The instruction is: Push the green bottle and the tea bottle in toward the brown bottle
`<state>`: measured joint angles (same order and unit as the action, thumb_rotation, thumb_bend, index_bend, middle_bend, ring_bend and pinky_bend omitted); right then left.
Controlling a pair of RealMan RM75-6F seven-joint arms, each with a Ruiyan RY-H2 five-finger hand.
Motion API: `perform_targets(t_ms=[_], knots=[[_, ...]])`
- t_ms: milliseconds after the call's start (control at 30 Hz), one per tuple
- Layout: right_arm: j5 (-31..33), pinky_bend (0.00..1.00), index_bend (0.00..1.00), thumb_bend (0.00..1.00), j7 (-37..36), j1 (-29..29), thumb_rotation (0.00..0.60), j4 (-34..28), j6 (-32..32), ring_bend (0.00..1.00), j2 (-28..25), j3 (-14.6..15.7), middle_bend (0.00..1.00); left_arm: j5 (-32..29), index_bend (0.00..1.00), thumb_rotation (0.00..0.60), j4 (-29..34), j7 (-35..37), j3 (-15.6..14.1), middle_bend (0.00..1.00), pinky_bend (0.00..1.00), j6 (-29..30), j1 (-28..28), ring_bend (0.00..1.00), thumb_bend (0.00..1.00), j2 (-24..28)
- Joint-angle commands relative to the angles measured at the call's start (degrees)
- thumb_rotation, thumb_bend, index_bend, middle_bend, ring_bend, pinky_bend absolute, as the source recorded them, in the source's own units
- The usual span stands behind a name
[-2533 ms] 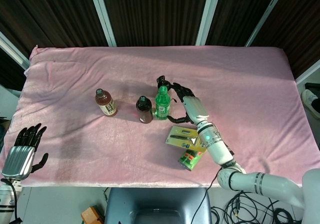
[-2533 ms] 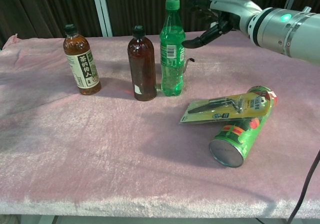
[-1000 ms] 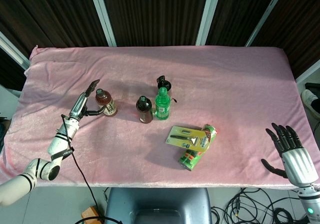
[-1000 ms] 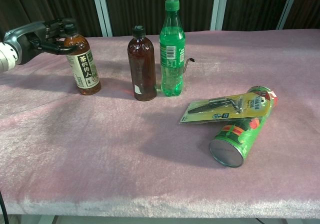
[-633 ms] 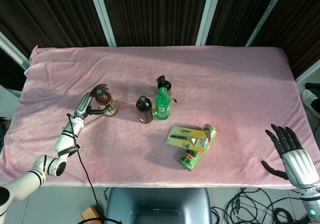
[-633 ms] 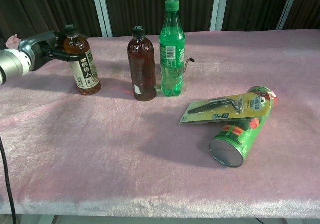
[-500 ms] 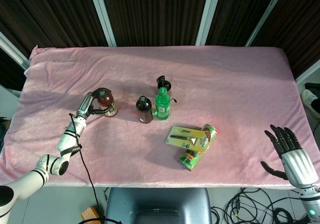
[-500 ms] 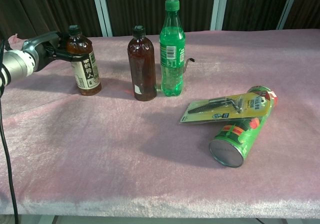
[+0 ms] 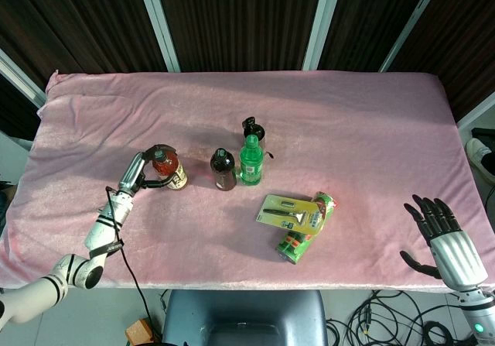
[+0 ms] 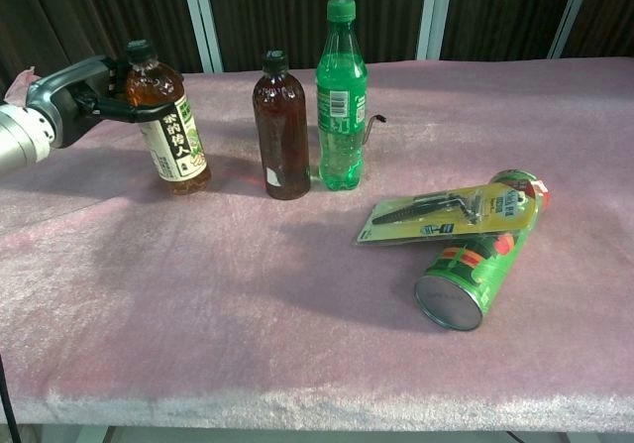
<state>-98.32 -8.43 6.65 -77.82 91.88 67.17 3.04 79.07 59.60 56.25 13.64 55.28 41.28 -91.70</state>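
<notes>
Against the tilted tea bottle (image 10: 170, 122), left hand (image 10: 77, 94) fingers (image 10: 119, 106).

My silver left hand (image 10: 74, 96) reaches forward, fingers (image 10: 117, 109) curled; my right hand (image 9: 446, 240) hangs low, fingers spread.

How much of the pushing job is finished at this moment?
Done: the green bottle stands right beside the brown bottle. In hand: the left hand presses the tea bottle, which tilts, a gap away. Left: closing that gap. The right hand hangs aside, open.
</notes>
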Motion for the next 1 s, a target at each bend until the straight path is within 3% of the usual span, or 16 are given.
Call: perform_targets(t_ms=[33, 167, 400, 700, 1000], knots=[[-0.2, 0.00, 0.00, 0.35, 0.4, 0.1, 0.600, -0.2, -0.3, 0.00, 0.1, 0.0, 0.00, 1.7, 0.54, 0.600, 4.8, -3.3, -1.5, 0.56, 0.45, 3.0, -1.7, 0.37, 0.41, 0.8], [-0.6, 0.00, 0.00, 0.35, 0.7, 0.0, 0.600, -0.5, -0.4, 0.00, 0.0, 0.1, 0.00, 2.5, 0.53, 0.600, 6.3, -7.8, -2.4, 0.55, 0.43, 3.7, -1.4, 0.36, 0.41, -0.5], [-0.7, 0.00, 0.00, 0.35, 0.6, 0.0, 0.600, -0.6, -1.1, 0.00, -0.2, 0.3, 0.00, 0.6, 0.53, 0.600, 4.0, -11.7, -1.0, 0.54, 0.40, 1.7, 0.7, 0.35, 0.40, -3.7], [-0.5, 0.00, 0.00, 0.35, 0.0, 0.0, 0.600, -0.5, -1.6, 0.00, -0.5, 0.1, 0.00, -3.5, 0.52, 0.600, 0.7, -9.0, 2.6, 0.53, 0.39, -2.1, 3.1, 0.33, 0.40, -6.0], [-0.5, 0.00, 0.00, 0.35, -0.4, -0.1, 0.600, -0.5, -1.7, 0.00, -0.7, 0.0, 0.00, -3.4, 0.51, 0.600, -1.4, -8.2, 2.3, 0.52, 0.39, -3.6, 3.8, 0.32, 0.40, -6.7]])
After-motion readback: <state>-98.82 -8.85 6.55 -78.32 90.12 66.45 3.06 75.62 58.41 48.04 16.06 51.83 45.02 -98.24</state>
